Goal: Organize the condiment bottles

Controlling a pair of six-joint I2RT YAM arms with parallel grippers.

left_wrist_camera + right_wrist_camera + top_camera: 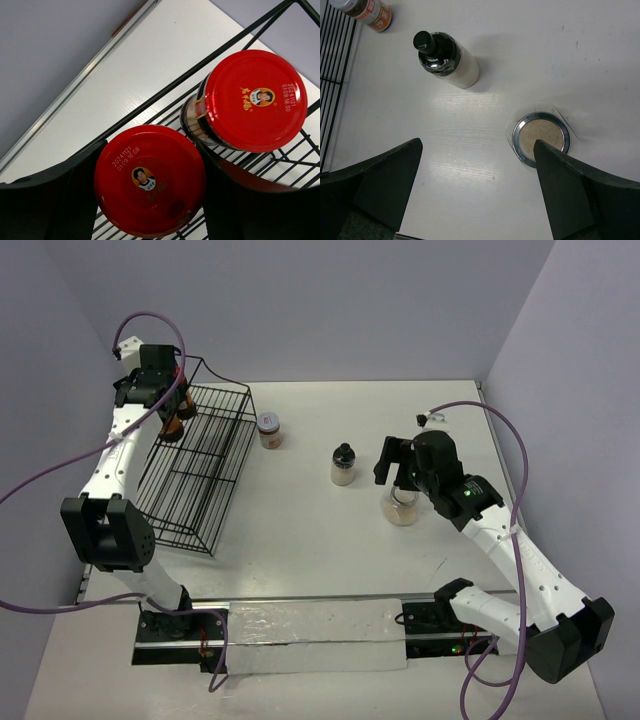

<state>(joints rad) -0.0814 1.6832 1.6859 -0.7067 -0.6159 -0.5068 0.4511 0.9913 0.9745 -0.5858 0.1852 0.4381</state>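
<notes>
**The wide jar sits off-centre under the open right hand**

Our right hand (475,187) hangs over the white bench (545,50) with its two fingers spread wide apart and nothing between them. Just below it stands the wide clear glass jar with beige contents (540,139). The jar is upright, so its long axis runs straight up toward the wrist. It does not lie midway between the fingers: in the wrist view it sits close under the right-side finger, and the left-side finger is well apart from it. We judge that the hand needs to shift sideways toward the jar before it comes down, or that finger may land on the rim.

Farther out stands the small black-capped bottle with pale contents (447,60), and beyond it the silver-lidded jar with an orange label (367,12), near the black wire rack (200,460). The right arm is the nearer one to the first two.

Our left hand (150,200) is at the rack's far end, clamped on a red-lidded jar (150,175). A second red-lidded jar with dark contents (255,100) stands just beside it on the wires. We cannot tell whether the held jar rests on the rack yet.
</notes>
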